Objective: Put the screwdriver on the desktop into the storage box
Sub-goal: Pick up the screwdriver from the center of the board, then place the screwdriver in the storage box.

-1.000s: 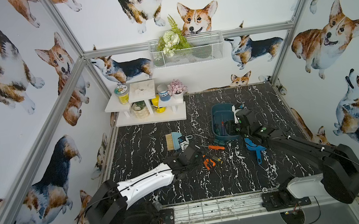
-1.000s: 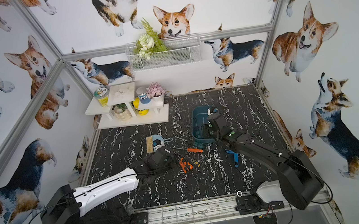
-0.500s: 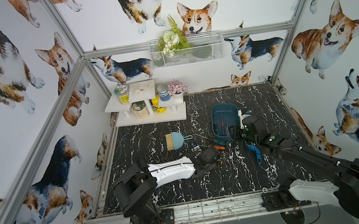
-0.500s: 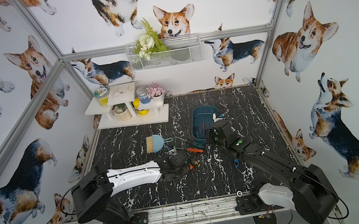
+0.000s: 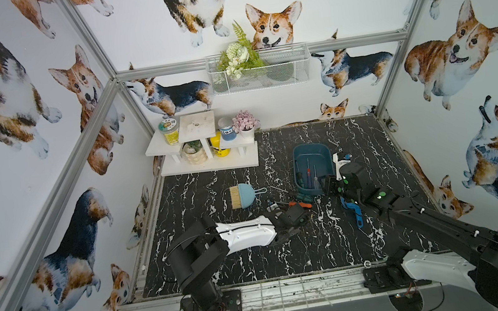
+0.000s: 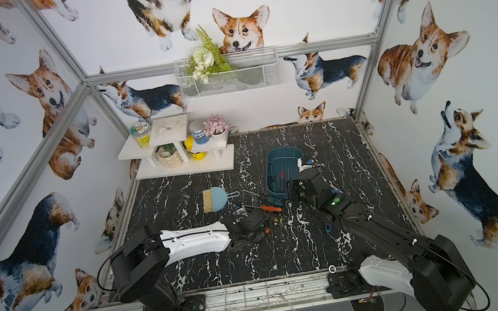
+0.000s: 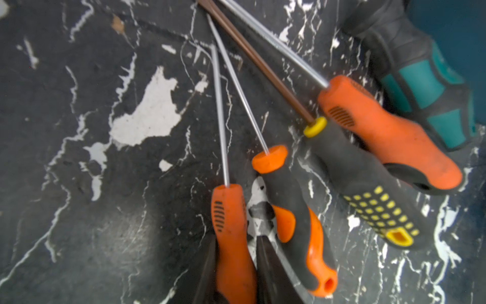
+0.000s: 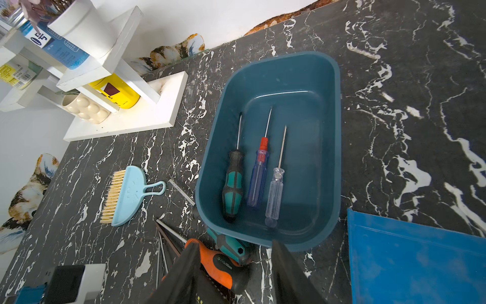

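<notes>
Left pincer [image 7: 235, 240] is clamped on the slim orange screwdriver [image 7: 227, 210], which lies on the table [image 7: 79, 158]; right pincer [image 8: 235, 243] stands apart, empty. Three screwdrivers [image 8: 259, 171] lie already in the box [image 8: 310, 86], at 1 o'clock from the left pincer; five, with this one, are outside.

The left arm [image 5: 245, 237] lies low and nearly flat, reaching toward the near end of the storage box [image 5: 311, 151]. The left gripper [image 7: 234, 243] is clamped on an orange screwdriver [image 7: 230, 210]. The right arm [image 5: 430, 224] stretches to the box's near corner, with the right gripper [image 8: 234, 243] hovering, jaws apart and empty.
</notes>
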